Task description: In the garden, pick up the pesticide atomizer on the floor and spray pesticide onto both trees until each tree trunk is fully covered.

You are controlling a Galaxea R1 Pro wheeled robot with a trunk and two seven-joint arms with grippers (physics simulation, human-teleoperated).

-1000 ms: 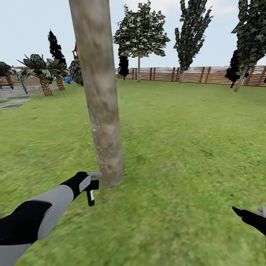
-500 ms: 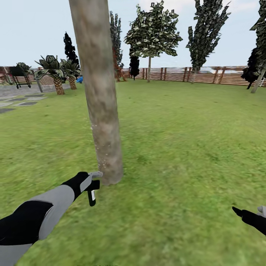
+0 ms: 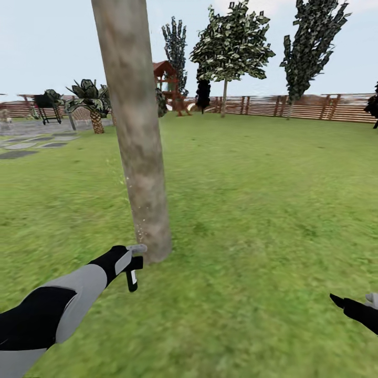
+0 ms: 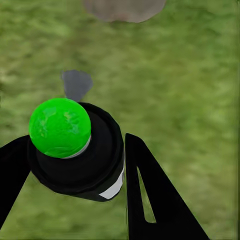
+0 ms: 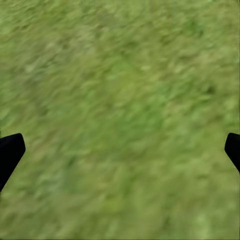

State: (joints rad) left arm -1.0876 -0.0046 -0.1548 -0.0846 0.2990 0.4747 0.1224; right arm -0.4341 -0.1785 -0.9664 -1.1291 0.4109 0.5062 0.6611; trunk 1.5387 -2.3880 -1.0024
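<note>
- Wide green grass lawn carries everything here.
- 1 thick pale grey-brown tree trunk rises from it.
- Brown horizontal-slat wooden fence rings its far edge.
- Grey paving slabs lie beside it.

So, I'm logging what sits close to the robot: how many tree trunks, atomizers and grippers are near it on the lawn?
tree trunk: 1
pesticide atomizer: 1
grippers: 2, the left gripper and the right gripper
Total: 4
</note>
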